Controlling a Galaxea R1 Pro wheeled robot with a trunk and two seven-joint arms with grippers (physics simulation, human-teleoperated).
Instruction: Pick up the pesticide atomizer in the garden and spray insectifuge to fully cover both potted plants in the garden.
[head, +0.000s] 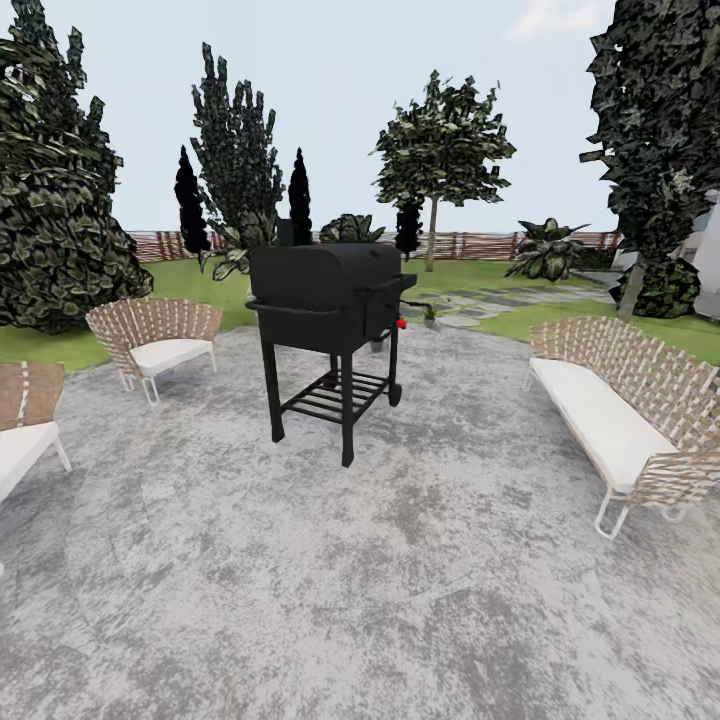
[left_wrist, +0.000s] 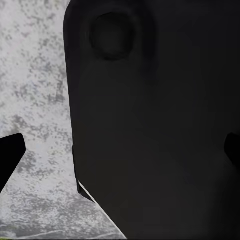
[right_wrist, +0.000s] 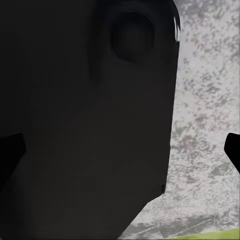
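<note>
In the left wrist view, the left fingers show as dark tips at the frame edges, spread wide with nothing between them; the right fingers stand likewise released. A dark robot body panel blocks much of both wrist views, with the grey speckled patio behind. From the head, a black grill stands mid-patio — wicker chairs left of it, a wicker bench right. Just behind the grill's right side sits a small potted plant, too small to make out. The fence runs beyond the lawn.
</note>
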